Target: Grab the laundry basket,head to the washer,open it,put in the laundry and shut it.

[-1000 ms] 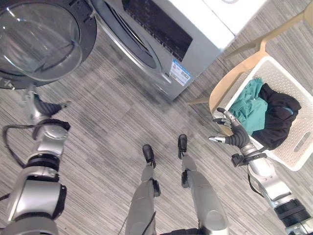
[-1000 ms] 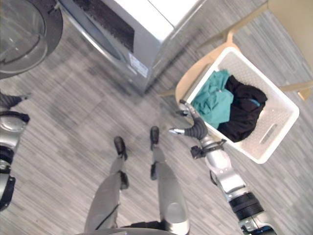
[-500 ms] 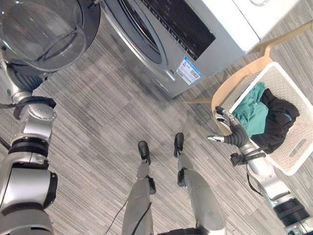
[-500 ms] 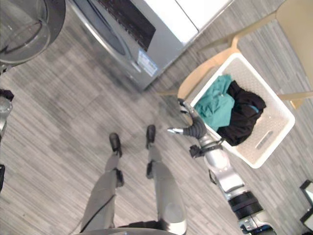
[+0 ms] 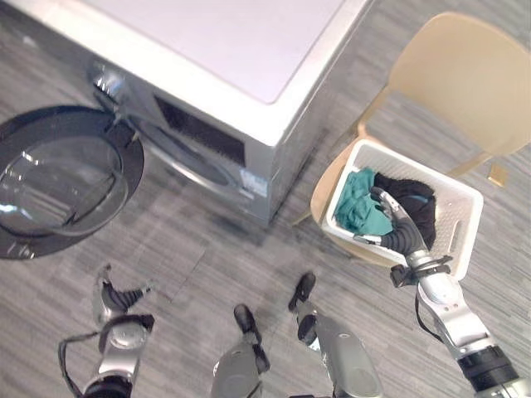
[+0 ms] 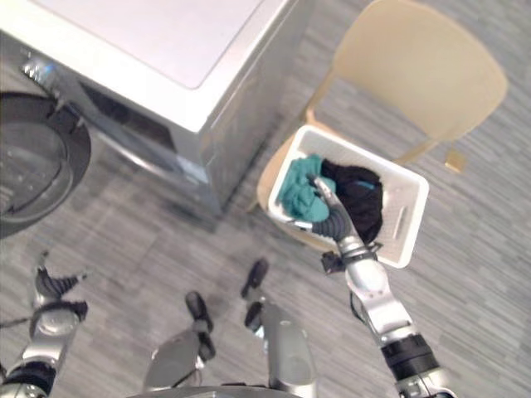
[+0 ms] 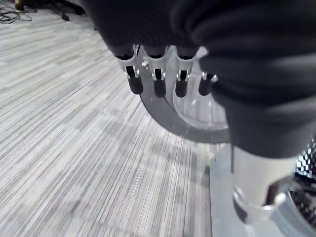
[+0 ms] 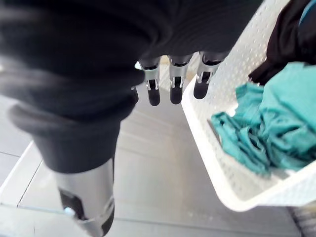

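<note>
Hovering my right hand (image 5: 397, 228) over the near rim of the basket (image 5: 465, 217), fingers (image 8: 171, 88) straight and loose, holding nothing. Just past them lie the teal cloth (image 5: 358, 211) and black cloth (image 5: 419, 206); the basket sits on a chair (image 5: 465, 75). Best, I judge: dip, curl deep round cloth. Left hand (image 5: 116, 296) relaxed, low, near the washer (image 5: 224, 91) door (image 5: 58, 186), already open.

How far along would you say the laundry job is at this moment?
Done: the washer door hangs open. In hand: the right hand reaches over the basket on the chair, open, gripping nothing yet. Left: the teal and black clothes go in, then the door shuts. The left hand idles.
</note>
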Controlling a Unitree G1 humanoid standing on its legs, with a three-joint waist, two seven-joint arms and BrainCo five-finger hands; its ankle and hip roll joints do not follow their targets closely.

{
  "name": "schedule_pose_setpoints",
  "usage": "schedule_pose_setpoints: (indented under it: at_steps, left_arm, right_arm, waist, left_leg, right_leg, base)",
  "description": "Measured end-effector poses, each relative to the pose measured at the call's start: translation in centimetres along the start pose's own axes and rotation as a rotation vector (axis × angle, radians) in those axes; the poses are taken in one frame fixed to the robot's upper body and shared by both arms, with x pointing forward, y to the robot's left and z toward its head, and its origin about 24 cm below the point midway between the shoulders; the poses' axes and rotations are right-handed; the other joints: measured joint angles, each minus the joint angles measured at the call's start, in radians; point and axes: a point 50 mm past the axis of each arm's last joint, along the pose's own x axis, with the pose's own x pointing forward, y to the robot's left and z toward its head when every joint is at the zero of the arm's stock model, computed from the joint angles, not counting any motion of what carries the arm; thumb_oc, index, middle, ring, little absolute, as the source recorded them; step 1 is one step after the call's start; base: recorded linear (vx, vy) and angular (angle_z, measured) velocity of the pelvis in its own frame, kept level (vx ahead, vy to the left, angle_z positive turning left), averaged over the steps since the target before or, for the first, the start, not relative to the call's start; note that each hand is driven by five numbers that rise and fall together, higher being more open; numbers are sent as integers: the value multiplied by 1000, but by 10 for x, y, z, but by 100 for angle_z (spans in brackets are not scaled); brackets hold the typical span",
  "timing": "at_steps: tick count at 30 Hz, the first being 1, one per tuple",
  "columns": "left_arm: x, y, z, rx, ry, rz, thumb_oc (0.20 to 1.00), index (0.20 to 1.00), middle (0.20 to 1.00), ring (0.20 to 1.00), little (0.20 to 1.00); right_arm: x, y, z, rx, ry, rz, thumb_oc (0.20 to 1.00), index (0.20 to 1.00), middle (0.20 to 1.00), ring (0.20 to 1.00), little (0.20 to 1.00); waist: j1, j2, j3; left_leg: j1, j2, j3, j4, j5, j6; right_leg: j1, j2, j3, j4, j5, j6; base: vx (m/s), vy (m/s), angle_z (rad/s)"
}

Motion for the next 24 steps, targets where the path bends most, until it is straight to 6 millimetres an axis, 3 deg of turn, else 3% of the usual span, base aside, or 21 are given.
schedule_pose_setpoints:
  at_steps: [2,6,8,9,10,11,14,15,16,17,19,22,24]
  left_arm:
    - [-16,-28,-18,12,53,-127,1000,1000,1000,1000,1000]
    - [-41,-70,-38,-13,151,-298,1000,1000,1000,1000,1000]
    - [-52,-81,-49,9,190,-360,1000,1000,1000,1000,1000]
    - [-57,-85,-53,10,203,-381,1000,1000,1000,1000,1000]
    - [-63,-92,-57,10,226,-411,1000,1000,1000,1000,1000]
    - [-63,-98,-55,10,235,-424,1000,1000,1000,1000,1000]
    - [-68,-102,-61,25,260,-446,1000,1000,1000,1000,1000]
    - [-70,-101,-65,34,274,-447,1000,1000,1000,1000,1000]
    - [-71,-101,-69,44,298,-450,1000,1000,1000,1000,1000]
    - [-72,-100,-71,48,307,-450,1000,1000,1000,1000,1000]
    - [-72,-99,-73,51,316,-448,1000,1000,1000,1000,1000]
    - [-68,-100,-69,50,311,-446,1000,1000,1000,1000,1000]
    - [-65,-101,-63,45,291,-446,1000,1000,1000,1000,1000]
  right_arm:
    - [-10,-6,-4,-41,20,-6,1000,1000,1000,1000,1000]
    - [-23,-16,-15,-175,79,19,1000,1000,1000,1000,1000]
    - [-24,-14,-19,-242,97,64,1000,1000,1000,1000,1000]
    - [-23,-13,-19,-259,93,78,1000,1000,1000,1000,1000]
    - [-22,-11,-19,-284,87,96,1000,1000,1000,1000,1000]
    - [-19,-9,-21,-298,94,118,1000,1000,1000,1000,1000]
    - [-12,-1,-26,-375,98,177,1000,1000,1000,1000,1000]
    - [-5,2,-28,-412,99,211,1000,1000,1000,1000,1000]
    - [1,2,-27,-452,95,226,1000,1000,1000,1000,1000]
    - [3,2,-29,-472,99,233,1000,1000,1000,1000,1000]
    - [1,1,-34,-503,120,245,1000,1000,1000,1000,1000]
    - [1,-4,-37,-588,133,256,1000,1000,1000,1000,1000]
    - [3,-11,-40,-645,150,253,1000,1000,1000,1000,1000]
  waist:
    - [-3,26,-53]
    - [-24,59,-83]
    - [-18,59,-95]
    - [-4,62,-107]
    - [-2,57,-128]
    - [-5,52,-128]
    - [4,47,-128]
    - [12,43,-129]
    - [18,47,-126]
    - [23,54,-126]
    - [17,71,-127]
    - [-2,89,-125]
    - [0,121,-124]
  left_leg:
    - [11,16,-16,11,4,-18]
    - [14,58,-58,233,-10,-38]
    - [-27,81,-132,428,-29,-55]
    - [-48,85,-174,467,-41,-73]
    - [-127,67,-265,494,-57,-94]
    - [-176,33,-340,452,-58,-92]
    - [-235,14,-406,258,-16,-89]
    - [-228,-6,-460,150,12,-87]
    - [-241,-19,-495,65,73,-78]
    - [-239,-23,-511,31,101,-68]
    - [-231,-28,-487,33,133,-52]
    - [-200,-34,-456,39,135,-45]
    - [-159,-30,-441,-4,167,-11]
  right_leg:
    - [12,31,36,-21,3,-33]
    - [128,40,97,-86,3,-51]
    - [188,71,203,-126,11,-76]
    - [197,78,232,-139,9,-78]
    - [191,80,256,-156,19,-80]
    - [191,77,290,-164,25,-73]
    - [205,103,334,-190,38,-54]
    - [209,111,361,-192,38,-51]
    - [211,122,357,-192,36,-50]
    - [218,135,367,-192,39,-52]
    - [236,146,367,-192,45,-73]
    - [231,133,380,-190,47,-78]
    - [217,123,384,-180,48,-77]
  base:
    - [139,-217,-47]
    - [158,-198,-40]
    - [53,-79,-63]
    - [20,38,-100]
    - [49,70,-81]
    - [109,87,-75]
    - [76,186,-74]
    - [9,115,-100]
    - [23,159,-116]
    - [20,171,-95]
    - [31,334,-45]
    - [-50,232,-8]
    - [-130,127,-8]
